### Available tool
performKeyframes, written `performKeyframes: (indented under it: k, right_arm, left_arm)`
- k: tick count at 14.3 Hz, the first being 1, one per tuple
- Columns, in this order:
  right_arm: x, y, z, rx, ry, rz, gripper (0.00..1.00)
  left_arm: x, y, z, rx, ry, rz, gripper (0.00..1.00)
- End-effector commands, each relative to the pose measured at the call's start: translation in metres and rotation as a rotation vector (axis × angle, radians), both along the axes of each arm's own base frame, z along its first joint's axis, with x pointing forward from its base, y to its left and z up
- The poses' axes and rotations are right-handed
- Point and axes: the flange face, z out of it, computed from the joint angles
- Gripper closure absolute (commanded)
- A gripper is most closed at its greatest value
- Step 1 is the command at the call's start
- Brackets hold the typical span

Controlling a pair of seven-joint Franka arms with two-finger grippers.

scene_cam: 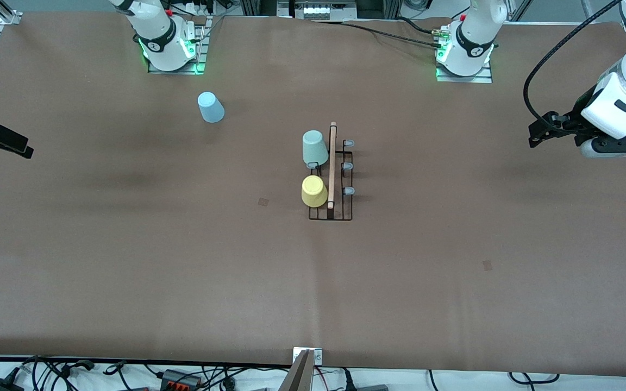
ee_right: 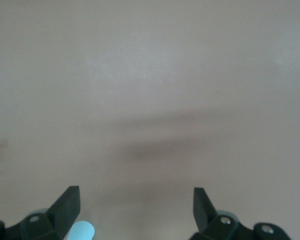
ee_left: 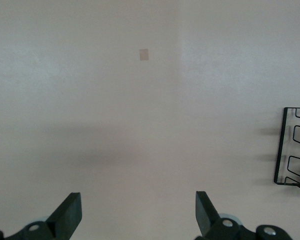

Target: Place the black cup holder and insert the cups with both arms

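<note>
At frame centre I see the black cup holder [scene_cam: 332, 179] standing on the brown table [scene_cam: 128, 244], the mint green cup [scene_cam: 314, 147] and yellow cup [scene_cam: 314, 190] upended on its prongs. The light blue cup [scene_cam: 211, 107] sits alone in the upper left of the frame, near the right arm's base. My left gripper [ee_left: 138, 212] hangs spread wide at the right edge, over bare table; my right gripper [ee_right: 136, 210], equally wide, waits at the left edge.

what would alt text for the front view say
A black cup holder stands mid-table with a mint green cup and a yellow cup on its prongs; a light blue cup sits apart near the right arm's base.
</note>
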Motion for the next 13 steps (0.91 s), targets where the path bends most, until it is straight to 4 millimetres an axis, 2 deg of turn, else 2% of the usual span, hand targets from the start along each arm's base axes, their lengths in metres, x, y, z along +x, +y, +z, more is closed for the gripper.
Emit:
performKeyframes:
  k: [1, 5, 13]
  right_arm:
    - [-0.004, -0.001, 0.013, 0.013, -0.007, 0.006, 0.00]
    - [-0.003, 0.010, 0.013, 0.024, -0.008, 0.006, 0.00]
    - [-0.002, 0.011, 0.014, 0.026, -0.011, 0.028, 0.00]
  left_arm:
    - [0.002, 0.000, 0.006, -0.012, 0.004, -0.018, 0.00]
    - [0.002, 0.000, 0.006, -0.012, 0.004, -0.018, 0.00]
    - [0.002, 0.000, 0.006, -0.014, 0.004, -0.016, 0.00]
